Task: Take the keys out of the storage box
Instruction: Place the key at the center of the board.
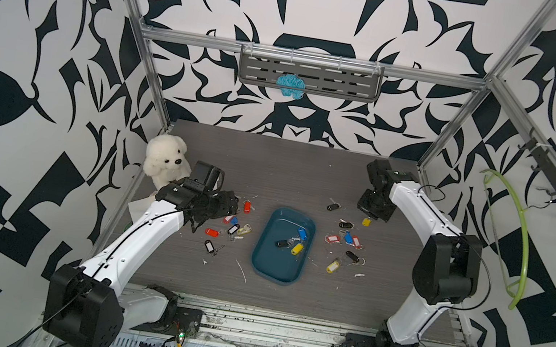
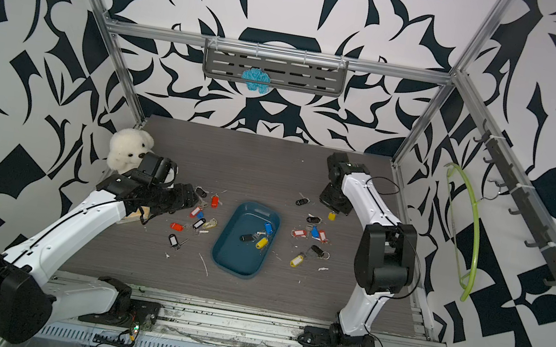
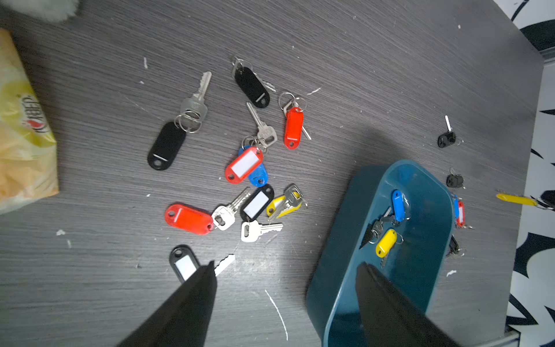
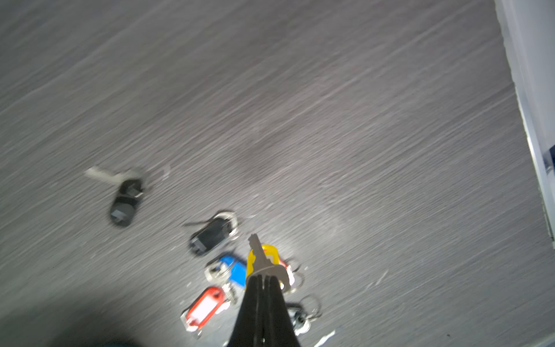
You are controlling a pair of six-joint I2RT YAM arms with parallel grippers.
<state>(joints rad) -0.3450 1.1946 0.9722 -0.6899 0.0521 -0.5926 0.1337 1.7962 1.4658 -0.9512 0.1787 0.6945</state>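
Three of the keys [image 3: 377, 226] lie in the storage box [image 1: 269, 261], bunched toward its 3 o'clock wall in both top views: blue tag [image 1: 302, 233], black tag [image 1: 282, 243], yellow tag [image 1: 297, 248]. Their rings sit close together, maybe crossed, but it's too small to call. These look like light, stiff little things: hard metal blades flat on the tray floor, glossy plastic tags that are probably slick, and a loose ring joining each pair, so whatever gets lifted should dangle and swing. The best hold, to my eye, is across the narrow width of a tag, the thickest part on offer, because the blades lie too flat to get under. Watch for a neighbour's ring coming along too, and the box looks light enough to skid if nudged. Out on the worktop [image 1: 270, 165], a spread of tagged keys [image 1: 233, 226] sits at the box's 9 o'clock and a second spread [image 1: 348, 237] at 3 o'clock. The left gripper [image 3: 287, 267] hangs at about 10 o'clock, jaws wide apart and empty, with one finger lined up over the box in the left wrist view. The right gripper [image 4: 264, 281] is out at 2 o'clock, jaws pinched shut on a silver key [image 4: 260, 255] near its bow, its yellow label [image 1: 366, 221] dangling below. The plush bear [image 1: 166, 159] sits further out at 10 o'clock.
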